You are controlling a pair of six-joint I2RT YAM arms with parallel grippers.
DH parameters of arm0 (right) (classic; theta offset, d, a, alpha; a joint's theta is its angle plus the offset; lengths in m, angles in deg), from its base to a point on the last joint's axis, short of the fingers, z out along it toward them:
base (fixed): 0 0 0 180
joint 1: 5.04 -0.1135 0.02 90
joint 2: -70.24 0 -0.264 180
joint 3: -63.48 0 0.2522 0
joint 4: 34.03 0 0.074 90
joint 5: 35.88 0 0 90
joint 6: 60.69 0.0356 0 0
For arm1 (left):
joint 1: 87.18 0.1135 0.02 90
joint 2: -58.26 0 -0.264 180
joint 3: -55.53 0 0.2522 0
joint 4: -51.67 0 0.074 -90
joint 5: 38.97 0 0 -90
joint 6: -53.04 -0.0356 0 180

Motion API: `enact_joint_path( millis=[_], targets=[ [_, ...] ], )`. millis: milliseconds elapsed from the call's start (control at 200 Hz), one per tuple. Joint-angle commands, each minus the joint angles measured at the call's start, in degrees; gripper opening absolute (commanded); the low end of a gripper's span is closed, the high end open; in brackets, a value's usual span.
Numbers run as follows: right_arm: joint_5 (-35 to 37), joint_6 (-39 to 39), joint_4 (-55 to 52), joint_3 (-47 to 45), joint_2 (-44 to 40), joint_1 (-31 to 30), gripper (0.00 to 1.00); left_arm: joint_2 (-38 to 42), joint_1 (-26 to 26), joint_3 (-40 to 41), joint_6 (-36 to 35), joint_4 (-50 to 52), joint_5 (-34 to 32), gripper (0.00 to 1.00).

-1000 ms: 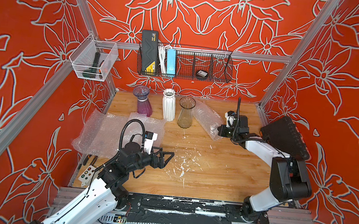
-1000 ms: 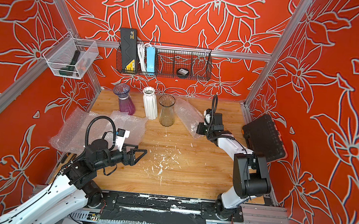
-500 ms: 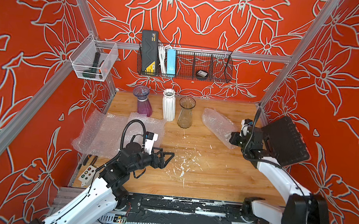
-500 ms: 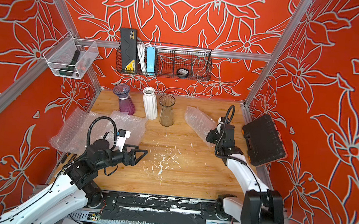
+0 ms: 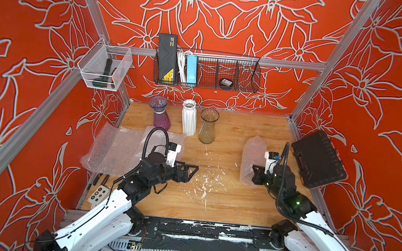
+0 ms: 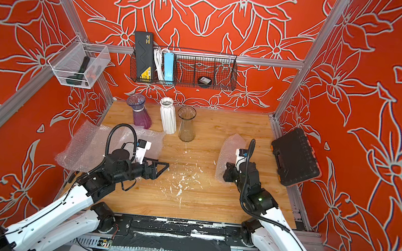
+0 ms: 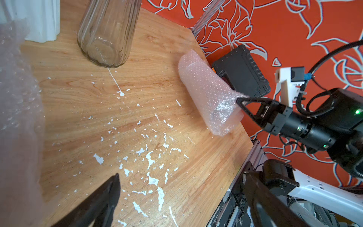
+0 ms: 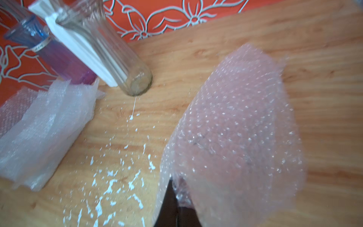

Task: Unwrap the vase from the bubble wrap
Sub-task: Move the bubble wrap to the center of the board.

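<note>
Right gripper [image 5: 254, 169] is clenched on the near edge of a curled bubble wrap sheet [image 5: 252, 152], holding it on the right side of the wooden table [image 5: 225, 204], just beside the black case [image 5: 317, 162]. The left wrist view shows the pinch well: closed tip [image 7: 238, 100] bites the crinkled corner of the sheet [image 7: 206, 92], which arches up in a loose roll (whether anything sits inside cannot be told). The right wrist view is blurry, with the sheet [image 8: 235, 127] right of centre in it.

Left gripper [image 5: 194, 168] is released, jaws wide apart and holding nothing, hovering over white flecks [image 5: 204, 184] mid-table. Its spread fingers [image 7: 109, 194] are seen in its own wrist view.

A flat bubble wrap pile [image 5: 114, 150] lies on the left side, partly under the left arm.

Purple vase [image 5: 161, 118], white vase [image 5: 188, 121] and clear glass vase [image 5: 208, 128] stand upright and bare in a row at the back, well apart from the held sheet.
</note>
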Motion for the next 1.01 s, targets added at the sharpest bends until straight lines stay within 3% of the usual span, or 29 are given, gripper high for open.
enact_joint_path(
  millis=[0,150,535,666,871,1001],
  targets=[
    [4.13,3.64,-3.41,-0.61,-4.51,-4.53,0.0,1.41,-0.4,-2.04,-1.99,-0.07,-0.77,0.96],
    [4.34,5.79,-7.75,-2.09,-8.26,-9.52,0.0,3.5,-0.42,-2.2,-4.35,4.04,-4.32,0.97],
    [4.44,9.7,-11.16,-5.73,-12.58,-21.61,0.0,2.94,-0.37,-0.61,-2.99,1.6,-3.49,0.97],
    [5.03,8.82,-10.06,-5.05,-8.55,-26.26,0.0,1.94,-0.37,-0.59,-3.42,1.82,-3.64,0.97],
    [10.76,6.52,-4.5,-1.09,3.09,-35.7,0.1,0.78,-0.42,-0.54,-2.93,2.05,-2.75,0.97],
    [12.14,5.24,1.14,2.33,10.61,-38.57,0.16,1.21,-0.37,0.98,-2.39,1.55,-2.92,0.97]
  ],
)
